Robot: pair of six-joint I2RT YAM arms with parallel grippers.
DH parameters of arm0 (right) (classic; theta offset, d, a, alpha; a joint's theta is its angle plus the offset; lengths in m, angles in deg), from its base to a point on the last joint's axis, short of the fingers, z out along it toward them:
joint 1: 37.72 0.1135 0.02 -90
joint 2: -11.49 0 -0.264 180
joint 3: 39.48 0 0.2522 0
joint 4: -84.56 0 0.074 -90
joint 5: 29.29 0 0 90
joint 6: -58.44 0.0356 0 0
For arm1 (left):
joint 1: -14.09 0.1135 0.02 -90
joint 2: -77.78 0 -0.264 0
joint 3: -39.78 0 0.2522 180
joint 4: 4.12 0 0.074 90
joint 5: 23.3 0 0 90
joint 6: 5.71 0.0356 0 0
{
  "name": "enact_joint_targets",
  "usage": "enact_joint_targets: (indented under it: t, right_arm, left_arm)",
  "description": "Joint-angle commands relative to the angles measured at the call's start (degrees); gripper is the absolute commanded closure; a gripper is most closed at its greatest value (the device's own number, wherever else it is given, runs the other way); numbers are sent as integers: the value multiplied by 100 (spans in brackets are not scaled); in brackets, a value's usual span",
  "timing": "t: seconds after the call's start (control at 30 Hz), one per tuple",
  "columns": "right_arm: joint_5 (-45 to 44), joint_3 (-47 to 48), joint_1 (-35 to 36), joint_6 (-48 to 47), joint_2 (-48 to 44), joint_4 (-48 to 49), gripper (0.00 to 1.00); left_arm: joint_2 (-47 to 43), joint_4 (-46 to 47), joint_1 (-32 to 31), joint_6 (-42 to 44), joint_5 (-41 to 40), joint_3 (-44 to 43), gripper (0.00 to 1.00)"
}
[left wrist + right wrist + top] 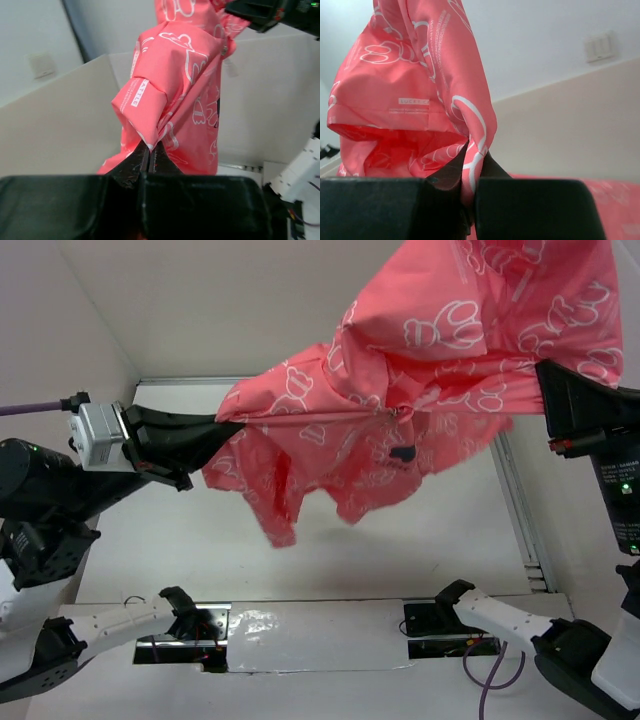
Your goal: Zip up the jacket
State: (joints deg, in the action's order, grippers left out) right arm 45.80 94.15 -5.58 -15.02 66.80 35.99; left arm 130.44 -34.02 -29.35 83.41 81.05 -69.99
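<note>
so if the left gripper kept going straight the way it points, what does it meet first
The jacket: the left gripper is shut on its fabric, and the bunched cloth sits directly ahead. Further along the stretched garment the right gripper looks roughly in line, though depth is unclear.

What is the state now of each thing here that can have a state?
jacket: held up in the air, stretched sideways, crumpled; whether zipped, cannot tell.
left fingers: shut on the jacket's fabric.
right fingers: shut on the jacket's fabric.
</note>
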Motion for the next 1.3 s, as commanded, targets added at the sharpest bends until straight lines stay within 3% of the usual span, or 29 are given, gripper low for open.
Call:
enact_joint_targets:
  t: [0.0, 0.1, 0.17, 0.23, 0.37, 0.43, 0.47, 0.5, 0.57, 0.6, 0.67, 0.7, 0.8, 1.03, 1.27]
  right_arm:
    - [-749, 124, -199, -414, -187, 132, 100]
    - [-1212, -60, -243, -222, 58, -8, 100]
    - [-1565, -244, -252, -12, 418, -227, 100]
    - [-2040, -980, -270, 243, 734, -237, 100]
    - [-1761, -2869, -690, 727, 1235, 482, 100]
    - [-1429, -3618, -1121, 1229, 1850, 817, 100]
    - [-1183, -3786, -1253, 1273, 2130, 870, 99]
    - [-963, -3770, -1463, 1352, 2760, 905, 85]
    - [-285, -3404, -1579, 1299, 3404, 818, 56]
    - [-179, -3227, -1631, 1274, 3912, 626, 34]
    - [-204, -2865, -1676, 1300, 4189, 423, 27]
    - [-213, -2873, -1676, 1308, 4216, 361, 12]
    - [14, -3294, -1658, 1343, 3823, 422, 0]
    - [690, -5736, -1369, 1721, 2284, 387, 0]
    - [1095, -7336, -1271, 2143, 1124, 9, 0]
  left_arm:
    - [-3, -240, 169, 142, 76, -295, 100]
    - [557, -415, 178, -111, -422, -305, 100]
    - [875, -574, 187, -245, -1299, -182, 100]
    - [1289, -592, 467, -551, -1837, 422, 100]
    - [2123, -452, 1618, -1518, -1137, 1811, 99]
    - [2826, -329, 2075, -1800, -839, 2278, 48]
    - [3089, -276, 2277, -1801, -576, 2366, 13]
    - [3614, -249, 2366, -1792, -478, 2306, 1]
    - [4065, -512, 2681, -1888, -303, 1861, 1]
    - [4337, -652, 2770, -1933, -223, 1701, 1]
    - [4244, -689, 2911, -1942, -318, 1655, 1]
    - [4139, -645, 2946, -1959, -336, 1725, 1]
    - [3691, -609, 3139, -2099, -301, 2103, 1]
    - [3294, -778, 3641, -2539, -178, 3368, 1]
    - [3970, -777, 4010, -2978, -275, 3712, 1]
